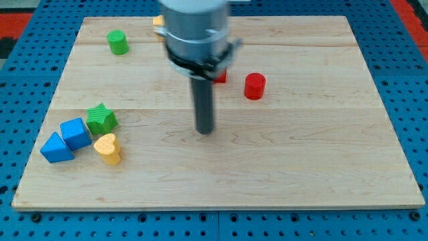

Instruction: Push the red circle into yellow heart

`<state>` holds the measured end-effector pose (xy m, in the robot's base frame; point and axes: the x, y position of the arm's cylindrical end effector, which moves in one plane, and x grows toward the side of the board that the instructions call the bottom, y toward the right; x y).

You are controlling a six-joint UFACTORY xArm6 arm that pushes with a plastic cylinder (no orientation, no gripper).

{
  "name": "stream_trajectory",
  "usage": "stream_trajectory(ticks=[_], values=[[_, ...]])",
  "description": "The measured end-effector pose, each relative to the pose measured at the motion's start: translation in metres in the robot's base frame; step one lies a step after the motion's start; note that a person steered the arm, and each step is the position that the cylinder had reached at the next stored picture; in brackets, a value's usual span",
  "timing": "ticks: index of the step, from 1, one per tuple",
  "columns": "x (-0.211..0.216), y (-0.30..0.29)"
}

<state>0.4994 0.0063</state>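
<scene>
The red circle (254, 86) stands on the wooden board, right of centre in the upper half. The yellow heart (108, 148) lies at the lower left of the board. My tip (204, 131) rests near the board's middle, to the left of and below the red circle and well to the right of the yellow heart. It touches no block.
A green star (101, 118), a blue cube (75, 133) and a blue triangle (56, 148) crowd next to the yellow heart. A green cylinder (118, 42) sits at the upper left. Another red block (219, 75) and a yellow block (158, 21) are partly hidden behind the arm.
</scene>
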Motion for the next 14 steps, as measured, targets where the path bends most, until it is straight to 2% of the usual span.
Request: stream_trajectory(ticks=[1, 2, 4, 5, 7, 8, 9, 11, 12, 13, 14], values=[[-0.015, 0.109], [-0.054, 0.144], [-0.123, 0.122], [-0.112, 0.031], [-0.061, -0.01], [-0.062, 0.018], [-0.043, -0.017], [-0.035, -0.143], [-0.038, -0.077], [-0.019, -0.085], [-0.005, -0.128]])
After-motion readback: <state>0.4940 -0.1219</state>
